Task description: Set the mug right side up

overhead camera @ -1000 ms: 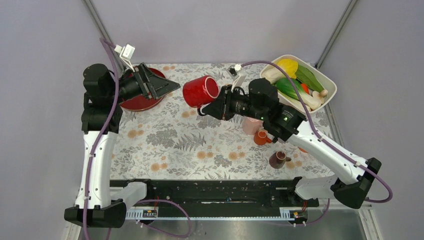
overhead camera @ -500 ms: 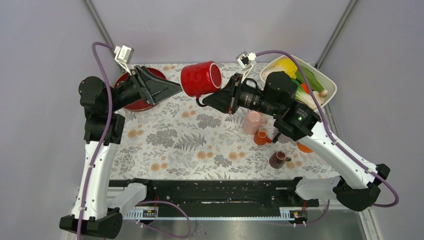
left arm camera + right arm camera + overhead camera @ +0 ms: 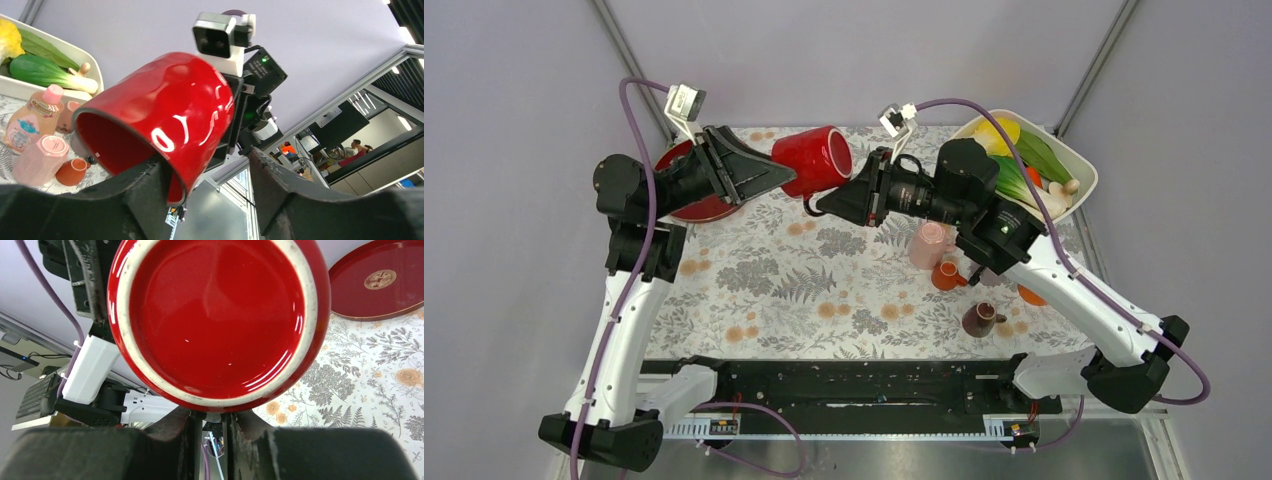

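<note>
The pale pink mug (image 3: 927, 243) stands mouth down on the flowered cloth, under my right arm; it also shows in the left wrist view (image 3: 40, 160). No gripper touches it. My right gripper (image 3: 824, 205) is shut on the handle of a glossy red mug (image 3: 816, 160) and holds it in the air on its side, its base facing the right wrist camera (image 3: 215, 315). My left gripper (image 3: 792, 178) is open at the red mug's mouth, one finger (image 3: 145, 200) inside the rim, the other (image 3: 280, 190) outside and apart from it.
A red plate (image 3: 699, 205) lies at the back left. A white tub (image 3: 1079, 160) of vegetables stands at the back right. A small orange cup (image 3: 946, 275) and a dark maroon cup (image 3: 977, 320) stand near the pink mug. A pink-capped bottle (image 3: 32, 122) stands behind it.
My right gripper lifted the red mug higher in the air. My left gripper rose and moved right until its fingers straddle the mug's rim.
</note>
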Motion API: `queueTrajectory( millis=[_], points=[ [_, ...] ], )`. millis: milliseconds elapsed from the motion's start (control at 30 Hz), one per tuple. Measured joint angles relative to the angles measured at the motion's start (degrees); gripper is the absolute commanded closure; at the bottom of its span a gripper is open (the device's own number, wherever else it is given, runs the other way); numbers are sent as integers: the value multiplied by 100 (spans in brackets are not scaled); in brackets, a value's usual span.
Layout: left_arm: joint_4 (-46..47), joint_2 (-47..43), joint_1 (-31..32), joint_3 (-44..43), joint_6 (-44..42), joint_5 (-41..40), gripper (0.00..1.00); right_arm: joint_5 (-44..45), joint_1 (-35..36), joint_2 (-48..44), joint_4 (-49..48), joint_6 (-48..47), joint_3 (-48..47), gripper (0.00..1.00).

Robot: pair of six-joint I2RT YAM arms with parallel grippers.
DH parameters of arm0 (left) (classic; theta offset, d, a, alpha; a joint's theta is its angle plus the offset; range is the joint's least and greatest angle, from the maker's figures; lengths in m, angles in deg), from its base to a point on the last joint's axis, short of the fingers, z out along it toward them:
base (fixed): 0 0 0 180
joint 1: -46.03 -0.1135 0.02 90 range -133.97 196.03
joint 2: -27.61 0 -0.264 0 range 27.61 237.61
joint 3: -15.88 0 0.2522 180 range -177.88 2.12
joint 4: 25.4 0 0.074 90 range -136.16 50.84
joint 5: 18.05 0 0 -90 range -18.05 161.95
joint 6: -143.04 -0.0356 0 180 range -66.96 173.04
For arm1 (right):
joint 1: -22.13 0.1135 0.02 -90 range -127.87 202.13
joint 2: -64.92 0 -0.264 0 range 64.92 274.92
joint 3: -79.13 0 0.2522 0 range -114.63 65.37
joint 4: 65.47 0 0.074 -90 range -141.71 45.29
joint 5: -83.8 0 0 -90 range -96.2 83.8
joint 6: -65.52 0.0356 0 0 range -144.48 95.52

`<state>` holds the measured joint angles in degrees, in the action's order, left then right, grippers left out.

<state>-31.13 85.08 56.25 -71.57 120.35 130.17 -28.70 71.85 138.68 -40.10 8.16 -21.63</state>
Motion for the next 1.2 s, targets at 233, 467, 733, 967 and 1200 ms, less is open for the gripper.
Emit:
queueTrajectory(
  millis=[233, 467, 733, 967, 1200],
  points=[
    [446, 48, 98, 28, 280, -11, 97, -293, 0, 273, -343, 216, -153, 100],
    [553, -2, 120, 26, 22, -92, 100, -560, -76, 529, -678, 697, -175, 70],
    [-2452, 195, 186, -555, -1766, -1073, 100, -160, -55, 579, -568, 358, 203, 1],
    [-4618, 584, 155, -719, -3423, -2516, 100, 442, -52, 588, -125, -76, 380, 1],
    [-6063, 1316, -282, -1233, -5560, -3768, 100, 955, -52, 590, 509, -481, 542, 1]
  ],
)
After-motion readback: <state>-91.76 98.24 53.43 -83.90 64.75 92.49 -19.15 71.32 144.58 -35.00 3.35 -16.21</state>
